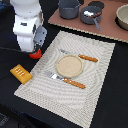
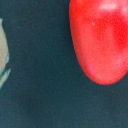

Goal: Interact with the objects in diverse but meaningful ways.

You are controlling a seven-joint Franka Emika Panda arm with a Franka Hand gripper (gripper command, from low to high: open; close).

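Note:
A red round tomato (image 1: 35,55) lies on the dark table just off the placemat's edge, at the exterior view's left. It fills much of the wrist view (image 2: 100,40). My gripper (image 1: 34,49) hangs right over it, very close. Its fingers are hidden behind the white hand, so I cannot tell how they stand or whether they touch the tomato. No fingers show in the wrist view. A yellow-orange ridged block (image 1: 21,73) lies on the table nearer the front, beside the placemat's corner. The sausage is in the small grey pan at the back; the small bottle is out of view.
A striped placemat (image 1: 95,85) holds a round tan plate (image 1: 69,65), a knife (image 1: 83,57) and a fork (image 1: 67,81) with orange handles. Its edge shows in the wrist view (image 2: 2,55). Grey pots (image 1: 70,7) and a bowl (image 1: 123,16) stand on a brown board at the back.

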